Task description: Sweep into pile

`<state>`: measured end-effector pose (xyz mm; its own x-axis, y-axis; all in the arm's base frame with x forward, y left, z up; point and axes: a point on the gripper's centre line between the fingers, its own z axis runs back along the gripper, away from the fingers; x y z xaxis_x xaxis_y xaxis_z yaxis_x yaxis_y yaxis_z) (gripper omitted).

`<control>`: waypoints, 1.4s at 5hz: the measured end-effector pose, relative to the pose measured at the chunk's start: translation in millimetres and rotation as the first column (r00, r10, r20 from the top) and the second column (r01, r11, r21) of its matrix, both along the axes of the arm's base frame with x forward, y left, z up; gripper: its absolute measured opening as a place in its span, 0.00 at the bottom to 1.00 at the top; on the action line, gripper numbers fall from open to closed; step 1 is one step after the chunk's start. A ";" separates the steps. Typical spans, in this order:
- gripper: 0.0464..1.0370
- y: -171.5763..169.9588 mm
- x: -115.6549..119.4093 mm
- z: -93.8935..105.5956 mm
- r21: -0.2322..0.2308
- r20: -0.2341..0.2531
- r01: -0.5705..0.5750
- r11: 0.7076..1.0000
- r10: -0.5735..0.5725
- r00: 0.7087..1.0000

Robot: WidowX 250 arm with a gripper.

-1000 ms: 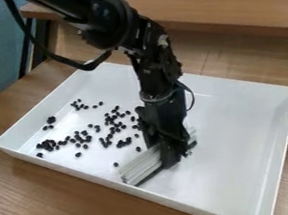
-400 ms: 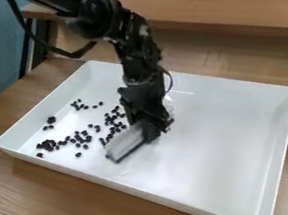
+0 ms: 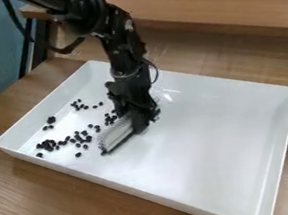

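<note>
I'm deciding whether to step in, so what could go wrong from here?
The brush in the gripper might scatter the black beans beside it instead of gathering them. The small group higher in the view lies apart and could be missed. Beans pushed too far could jam against the wall of the tray.

The end effector (image 3: 139, 122) partly hides the white tool (image 3: 117, 134), the arm (image 3: 82, 11) cropped above.

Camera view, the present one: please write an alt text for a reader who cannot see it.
A black robot arm's tool holds a pale brush down on a white rectangular tray. Small black beans lie scattered in loose clusters, mostly on the image's left side of the brush. The tray sits on a wooden table.
</note>
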<state>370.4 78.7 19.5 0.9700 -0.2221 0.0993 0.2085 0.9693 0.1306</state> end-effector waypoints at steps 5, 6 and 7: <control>0.35 80.0 -28.4 -1.3 -0.053 0.014 -0.275 0.960 0.276 0.961; 0.35 80.7 -29.5 -1.4 -0.053 0.010 -0.278 0.959 0.279 0.960; 0.35 76.5 -28.5 -1.0 -0.080 0.005 -0.270 0.959 0.272 0.962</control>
<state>341.9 155.3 18.5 0.9908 0.0580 0.1221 -0.0649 0.9965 0.0535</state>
